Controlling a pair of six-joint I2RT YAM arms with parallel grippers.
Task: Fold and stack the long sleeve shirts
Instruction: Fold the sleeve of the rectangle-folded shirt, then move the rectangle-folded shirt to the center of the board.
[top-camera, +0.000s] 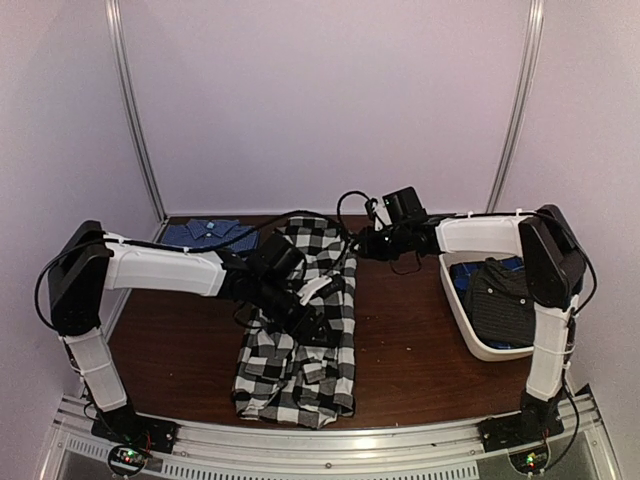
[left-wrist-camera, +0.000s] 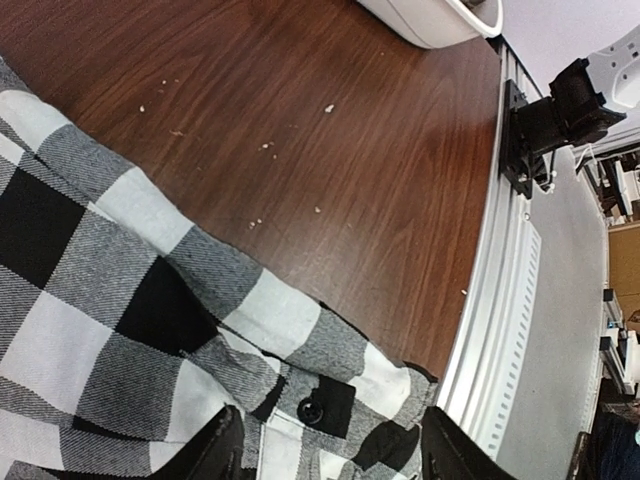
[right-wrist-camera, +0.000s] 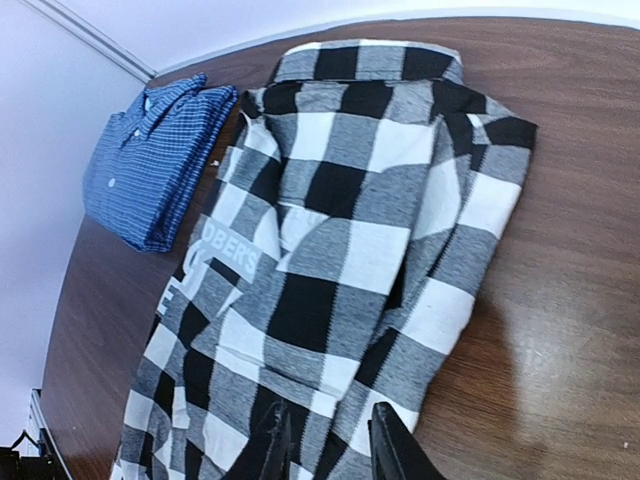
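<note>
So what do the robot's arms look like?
Both the left arm and the right arm have smooth white shells with chunky black joints. Thin black cables loop off them. The fingers are black and flat, and small green lights glow at the bases.

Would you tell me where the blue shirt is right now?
In the top view, the blue shirt lies folded at the far left corner of the table, beside the checked shirt.

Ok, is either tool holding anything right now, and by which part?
Left tool is open over the black-and-white checked shirt's buttoned cuff, gripping nothing. Right tool hangs above the shirt, holding nothing.
</note>
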